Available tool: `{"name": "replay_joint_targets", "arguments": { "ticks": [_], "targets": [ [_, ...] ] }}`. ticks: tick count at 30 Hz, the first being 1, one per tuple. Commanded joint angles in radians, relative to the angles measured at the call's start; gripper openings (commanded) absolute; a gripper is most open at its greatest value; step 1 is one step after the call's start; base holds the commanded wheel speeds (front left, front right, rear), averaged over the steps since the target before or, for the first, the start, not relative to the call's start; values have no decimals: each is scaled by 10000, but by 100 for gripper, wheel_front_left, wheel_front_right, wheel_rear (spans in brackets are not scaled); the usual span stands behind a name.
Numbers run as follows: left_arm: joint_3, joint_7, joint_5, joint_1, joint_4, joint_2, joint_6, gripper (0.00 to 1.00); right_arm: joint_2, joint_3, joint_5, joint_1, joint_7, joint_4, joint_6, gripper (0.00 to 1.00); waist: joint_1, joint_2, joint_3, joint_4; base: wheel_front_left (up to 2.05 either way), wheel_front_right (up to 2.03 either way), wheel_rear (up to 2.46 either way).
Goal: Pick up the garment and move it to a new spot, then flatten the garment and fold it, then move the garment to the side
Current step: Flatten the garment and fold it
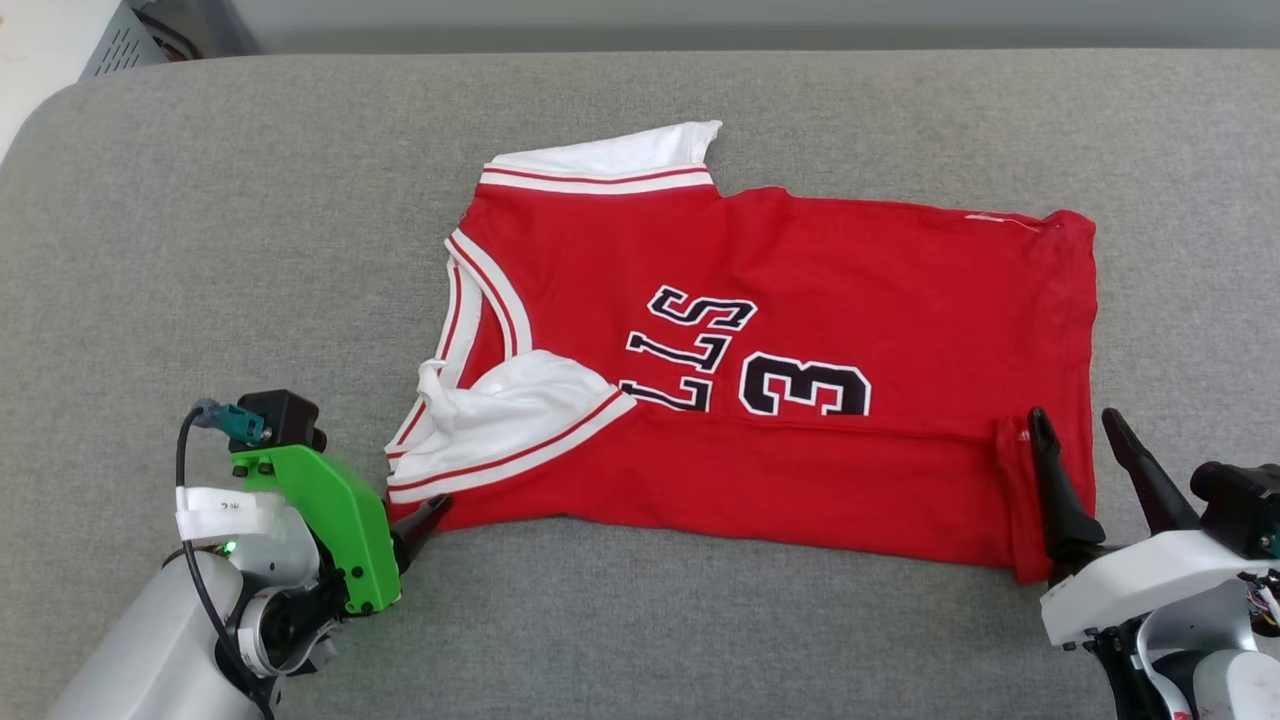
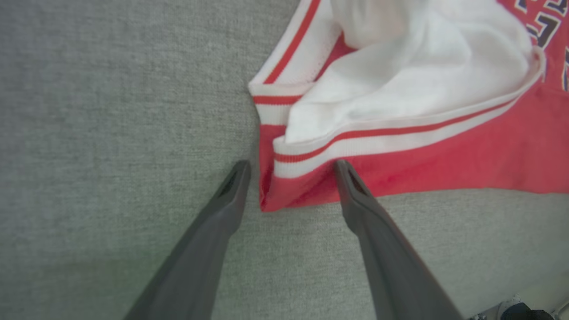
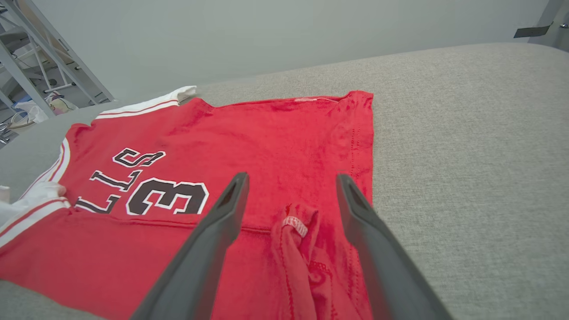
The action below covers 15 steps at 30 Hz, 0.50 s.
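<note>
Garment [image 1: 800, 270] half-folded, lying mid grey upholstered surface [image 1: 230, 250]; both grippers released.
Red jersey, near edge folded up over the black lettering, "LLS" and "3" visible; white sleeve [image 1: 510, 400] with red-striped trim lies on the chest. Left gripper [image 2: 291, 166] straddles the sleeve-side corner, right gripper [image 3: 291, 178] the bunched hem corner; neither grasps anything.

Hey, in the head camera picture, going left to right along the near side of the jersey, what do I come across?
left gripper → folded white sleeve → black number 3 → right gripper
</note>
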<state>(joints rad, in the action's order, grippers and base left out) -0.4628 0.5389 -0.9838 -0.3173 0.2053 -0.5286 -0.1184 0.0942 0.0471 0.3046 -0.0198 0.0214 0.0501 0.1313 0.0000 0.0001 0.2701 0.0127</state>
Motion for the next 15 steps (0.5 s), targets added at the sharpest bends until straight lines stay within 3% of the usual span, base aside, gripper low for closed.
{"name": "replay_joint_targets", "arguments": {
  "ticks": [1,4,5,6,7,11,15],
  "targets": [
    [-217,106,38,-9,263,175,50,100,-33,20,103,-113,37,-23,-6,100,0,-1,110,-80,0,0,0],
    [-351,144,-11,-86,703,463,55,100,9,149,268,-123,213,-90,-6,100,0,-1,143,-111,0,0,0],
    [-401,129,-18,-107,810,560,88,82,28,241,353,-118,306,-118,-6,100,0,-1,135,-116,0,0,0],
    [-441,108,-4,-113,884,612,109,14,61,320,406,-105,425,-154,-6,100,0,-1,115,-120,0,0,0],
    [-482,77,11,-105,946,662,132,0,124,434,464,-99,553,-180,-6,100,0,-1,80,-122,0,0,0],
    [-499,-227,122,-17,902,684,189,0,298,841,599,52,1439,-171,-6,100,0,-1,-164,-78,0,0,0],
    [-406,-656,344,159,489,496,104,0,570,1056,785,344,3068,24,-6,100,0,-1,-432,-3,0,0,0]
  ]
}}
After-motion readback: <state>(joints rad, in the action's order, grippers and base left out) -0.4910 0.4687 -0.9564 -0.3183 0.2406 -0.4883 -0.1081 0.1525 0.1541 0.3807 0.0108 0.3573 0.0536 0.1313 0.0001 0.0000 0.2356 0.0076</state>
